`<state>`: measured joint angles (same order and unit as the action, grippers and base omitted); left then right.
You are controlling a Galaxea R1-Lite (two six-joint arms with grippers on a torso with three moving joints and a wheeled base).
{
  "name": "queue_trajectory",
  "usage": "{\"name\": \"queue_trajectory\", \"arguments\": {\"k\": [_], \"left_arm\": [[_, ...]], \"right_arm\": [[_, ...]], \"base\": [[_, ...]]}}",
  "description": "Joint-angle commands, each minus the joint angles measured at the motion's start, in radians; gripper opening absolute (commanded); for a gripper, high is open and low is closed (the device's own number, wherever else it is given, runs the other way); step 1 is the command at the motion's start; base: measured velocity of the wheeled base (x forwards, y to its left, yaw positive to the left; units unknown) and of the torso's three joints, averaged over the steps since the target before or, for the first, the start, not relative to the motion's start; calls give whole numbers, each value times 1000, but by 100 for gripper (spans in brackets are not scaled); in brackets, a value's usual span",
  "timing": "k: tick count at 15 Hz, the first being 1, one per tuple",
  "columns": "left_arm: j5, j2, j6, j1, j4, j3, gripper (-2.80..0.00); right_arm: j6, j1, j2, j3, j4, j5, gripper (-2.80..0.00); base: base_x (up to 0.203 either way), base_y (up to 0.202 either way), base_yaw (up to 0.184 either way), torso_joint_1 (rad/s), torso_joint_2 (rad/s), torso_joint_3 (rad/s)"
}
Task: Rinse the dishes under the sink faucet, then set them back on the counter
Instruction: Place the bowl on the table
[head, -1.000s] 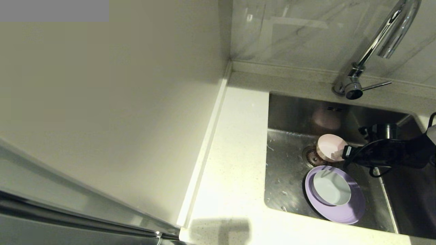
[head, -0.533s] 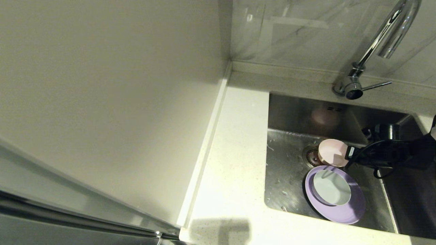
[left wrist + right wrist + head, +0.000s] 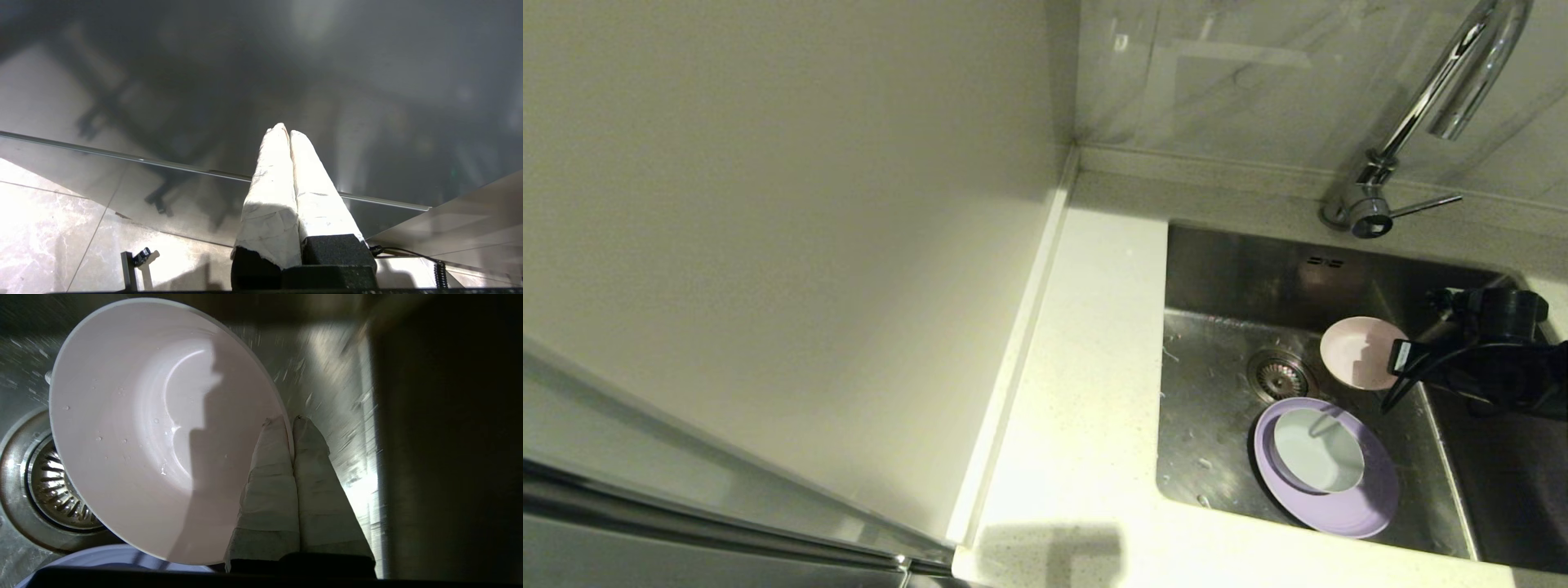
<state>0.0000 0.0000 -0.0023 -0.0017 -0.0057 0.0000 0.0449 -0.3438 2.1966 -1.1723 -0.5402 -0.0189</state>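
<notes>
**Right Gripper Clamped on Pink Bowl Rim**

While the right gripper (image 3: 291,420) is clenched on the rim of the pink bowl (image 3: 1357,351), one finger sits inside the rim and one outside. Held tilted inside the sink (image 3: 1217,408), the bowl sits beside the drain strainer (image 3: 1278,376), its opening facing up. Water droplets cling to its inner surface. Nearer the sink's front wall, the blue-green bowl (image 3: 1317,460) rests on the lilac plate (image 3: 1364,502). The faucet (image 3: 1421,122) stands behind the sink. The left gripper (image 3: 288,132) is clenched on nothing, parked away from the sink.
</notes>
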Motion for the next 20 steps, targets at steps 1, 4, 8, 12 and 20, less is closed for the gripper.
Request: {"name": "queue_trajectory", "arguments": {"k": [1,4,8,12,20], "left_arm": [[0,0,-1,0,0,3,-280],[0,0,-1,0,0,3,-280],[0,0,-1,0,0,3,-280],[0,0,-1,0,0,2,-280],[0,0,-1,0,0,3,-280]], "right_arm": [[-47,-7,-100,54,-44,-17,-280],[-95,-9,-238,164,-70,-33,-280],[-141,-9,-448,331,-74,-39,-280],[-253,-10,-620,404,-119,-82,-280],[-667,-11,-667,441,-599,-40,-280]], "base": [[0,0,0,0,0,0],[0,0,0,0,0,0],[0,0,0,0,0,0],[0,0,0,0,0,0],[0,0,0,0,0,0]]}}
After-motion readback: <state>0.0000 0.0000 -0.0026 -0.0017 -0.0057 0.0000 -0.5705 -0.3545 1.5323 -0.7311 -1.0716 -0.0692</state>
